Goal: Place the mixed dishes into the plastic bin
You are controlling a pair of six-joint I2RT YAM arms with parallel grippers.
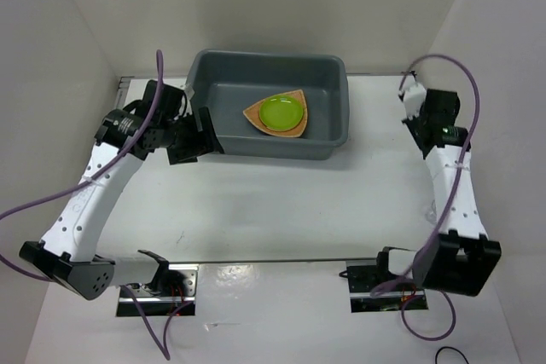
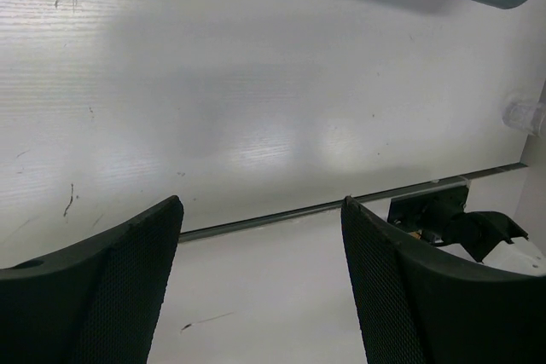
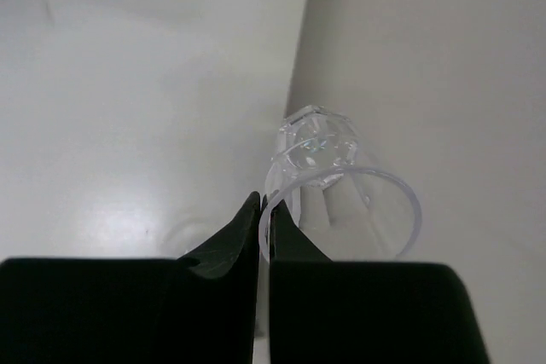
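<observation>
The step in hand is picking up a clear cup with the right tool. In the right wrist view its two fingers are pressed together on the cup's near wall at the rim, one finger inside the mouth and one outside, so the tool is closed on the cup. The cup is held up in the air near the side wall, well to the right of the plastic bin.

Inside the bin, the lime-green plate sits on the tan woven plate, near the middle of the floor. The cream dish and the other cup I cannot find.

The left tool hangs just beside the bin's left end, jaws wide apart and holding nothing.

Next, the right arm needs to carry the cup left over the bin's rim and release it there. The thin-wall pinch may slip, so a steady carry seems wise.
</observation>
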